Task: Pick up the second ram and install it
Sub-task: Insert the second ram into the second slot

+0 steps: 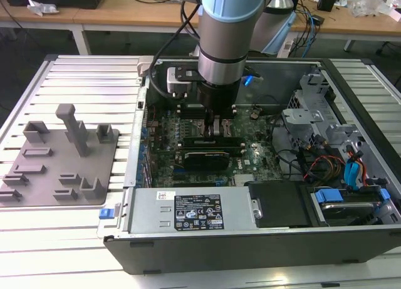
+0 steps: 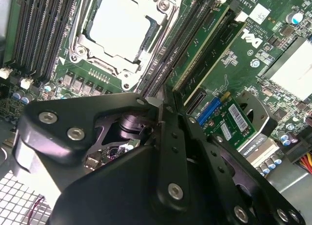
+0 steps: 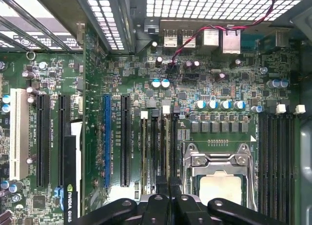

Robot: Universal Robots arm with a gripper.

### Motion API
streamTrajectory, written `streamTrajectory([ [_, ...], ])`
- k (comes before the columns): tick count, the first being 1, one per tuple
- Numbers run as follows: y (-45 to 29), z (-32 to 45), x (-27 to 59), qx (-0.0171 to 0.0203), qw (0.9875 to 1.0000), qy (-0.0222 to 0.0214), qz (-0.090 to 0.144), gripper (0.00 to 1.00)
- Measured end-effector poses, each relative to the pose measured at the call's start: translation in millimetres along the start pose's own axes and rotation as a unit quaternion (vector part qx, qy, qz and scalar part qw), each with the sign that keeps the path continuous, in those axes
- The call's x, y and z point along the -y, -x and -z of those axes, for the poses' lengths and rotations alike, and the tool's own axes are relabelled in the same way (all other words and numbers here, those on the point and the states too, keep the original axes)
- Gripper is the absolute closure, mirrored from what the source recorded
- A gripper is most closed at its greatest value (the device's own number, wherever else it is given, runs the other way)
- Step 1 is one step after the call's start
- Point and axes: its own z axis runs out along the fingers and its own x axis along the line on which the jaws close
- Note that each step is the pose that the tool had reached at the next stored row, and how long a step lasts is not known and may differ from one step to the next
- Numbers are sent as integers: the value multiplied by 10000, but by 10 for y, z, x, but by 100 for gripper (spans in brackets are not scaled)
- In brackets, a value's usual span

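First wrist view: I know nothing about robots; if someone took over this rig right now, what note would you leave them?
The gripper is down inside the open computer case, at the memory slots beside the CPU socket; its grip cannot be judged.
The second ram appears to stand in the slot directly under the gripper; another stick stands in a slot farther from the socket.
Done: the ram is at its slot.
Left: full seating is not confirmed from these views.
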Motion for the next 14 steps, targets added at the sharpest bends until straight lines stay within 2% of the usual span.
streamTrajectory([
  [14, 0, -9, -5, 5, 10000, -6, -56, 91],
])
